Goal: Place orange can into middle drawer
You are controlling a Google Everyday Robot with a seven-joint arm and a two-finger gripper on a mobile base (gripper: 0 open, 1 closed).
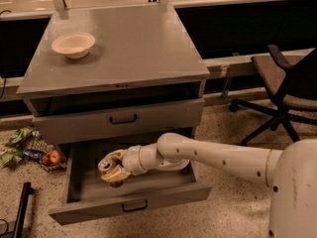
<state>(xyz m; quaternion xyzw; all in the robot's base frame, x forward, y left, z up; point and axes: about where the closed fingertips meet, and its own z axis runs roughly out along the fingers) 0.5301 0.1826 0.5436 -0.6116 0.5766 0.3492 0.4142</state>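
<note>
Can (106,165) hangs gripped in my tool (113,169), low inside the open drawer (168,198), toward its left side, seemingly tilted. Releasing now, I judge it could land on edge, topple and roll. Whether it touches the drawer floor, I can't tell.

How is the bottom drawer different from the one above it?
The middle drawer is pulled out and open; the upper drawer is shut. The gripper holds the orange can in the middle drawer; nothing reaches the upper drawer. Both are grey with small black handles.
</note>
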